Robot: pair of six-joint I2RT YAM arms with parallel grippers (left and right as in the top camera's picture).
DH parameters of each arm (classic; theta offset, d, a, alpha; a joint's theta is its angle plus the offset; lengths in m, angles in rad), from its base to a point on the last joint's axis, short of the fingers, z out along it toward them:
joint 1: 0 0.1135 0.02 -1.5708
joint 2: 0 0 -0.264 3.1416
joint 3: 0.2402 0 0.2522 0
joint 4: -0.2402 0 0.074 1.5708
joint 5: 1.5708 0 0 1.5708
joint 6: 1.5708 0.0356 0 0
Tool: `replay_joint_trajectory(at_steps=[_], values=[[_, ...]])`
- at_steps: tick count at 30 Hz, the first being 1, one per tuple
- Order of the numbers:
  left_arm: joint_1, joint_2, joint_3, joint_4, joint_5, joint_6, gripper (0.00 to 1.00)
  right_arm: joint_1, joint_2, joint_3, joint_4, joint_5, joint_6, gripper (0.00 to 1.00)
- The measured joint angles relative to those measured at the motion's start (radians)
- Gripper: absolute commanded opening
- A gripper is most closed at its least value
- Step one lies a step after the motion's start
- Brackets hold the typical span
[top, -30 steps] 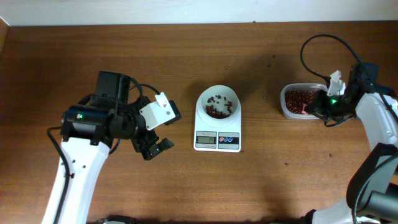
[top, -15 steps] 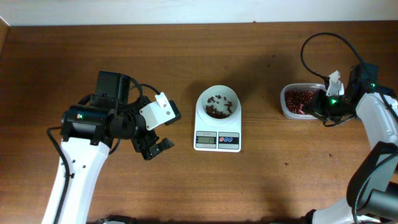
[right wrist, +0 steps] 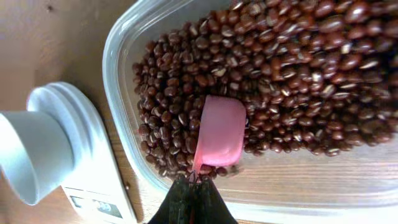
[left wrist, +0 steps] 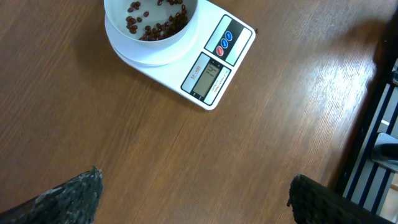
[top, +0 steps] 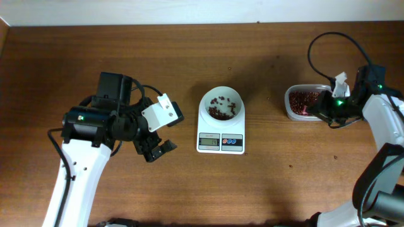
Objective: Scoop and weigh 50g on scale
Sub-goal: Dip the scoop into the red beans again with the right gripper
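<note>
Scale [top: 220,133] sits mid-table, to the right of my left gripper [top: 159,150]. That gripper's fingers [left wrist: 68,193] are spread wide with nothing between them (idle, hovering over bare wood). The round bowl [top: 220,104] on the scale holds only a thin scatter of beans [top: 219,110], which I'd reckon is far short of the target.

I judge the scale to be light, stiff plastic that would skid on the table [top: 189,50], with the bowl merely resting on top. If I had to steady it, I'd press on the flat body beside the display [top: 209,142]. I'd never press on the bowl, since any touch there would upset the reading.

Further right, the tub [top: 303,101] lies just beyond the right gripper [right wrist: 190,190]. Its fingers are pinched together on the thin handle of the pink scoop [right wrist: 221,132], and the scoop's head lies among the beans just past the fingertips. The beans look small, hard and apt to roll, so a level carry seems wise.

The display digits read 14. I can't tell whether the scoop is loaded, and its handle is hidden between the fingers. The right wrist view cuts off the tub's far edge.
</note>
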Motion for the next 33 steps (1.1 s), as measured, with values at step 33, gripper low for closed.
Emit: replay_joint_trajectory(at_steps=[33], values=[[0.0, 0.0, 0.0, 0.0, 0.0, 0.0, 0.99, -0.245, 0.003, 0.0, 0.006, -0.312, -0.003, 0.04]])
